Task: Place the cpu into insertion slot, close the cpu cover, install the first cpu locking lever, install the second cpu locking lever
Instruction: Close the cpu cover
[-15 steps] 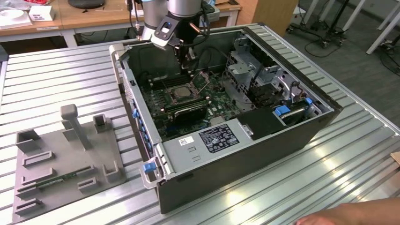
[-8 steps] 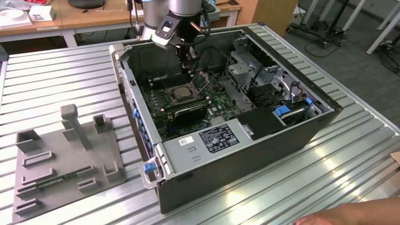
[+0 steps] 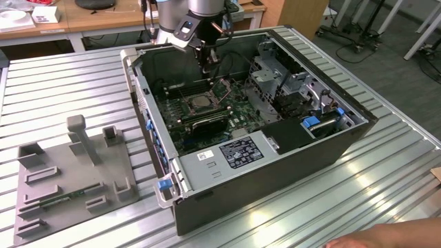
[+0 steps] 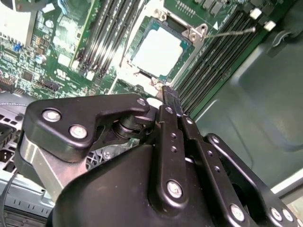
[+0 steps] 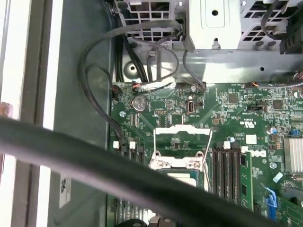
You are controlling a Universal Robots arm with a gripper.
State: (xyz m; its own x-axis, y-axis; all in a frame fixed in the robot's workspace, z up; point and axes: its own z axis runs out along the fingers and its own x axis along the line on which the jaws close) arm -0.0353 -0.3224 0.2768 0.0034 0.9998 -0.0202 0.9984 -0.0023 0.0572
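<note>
The cpu (image 4: pixel 158 51) lies flat in the insertion slot (image 4: pixel 187 34), its silvery top facing up; in the exterior view the cpu (image 3: pixel 200 101) sits mid-board inside the open computer case. The cpu cover (image 5: pixel 182 137) is swung back off the socket, with green board showing through its cut-out. A thin wire locking lever (image 4: pixel 232 32) sticks out loose beside the socket, and the lever (image 5: pixel 209 151) also shows along the cover's edge. My gripper (image 3: pixel 209 70) hangs above the board just behind the socket. In the second wrist view its fingers (image 4: pixel 169 97) are pressed together, shut on nothing.
Long black memory slots (image 4: pixel 215 52) flank the socket. A metal drive cage (image 3: pixel 276 77) and cables stand at the exterior view's right. A black cable (image 5: pixel 94 163) crosses the first wrist view. A grey fixture plate (image 3: pixel 69 175) lies outside the case; a hand (image 3: pixel 386 238) rests at the table's near edge.
</note>
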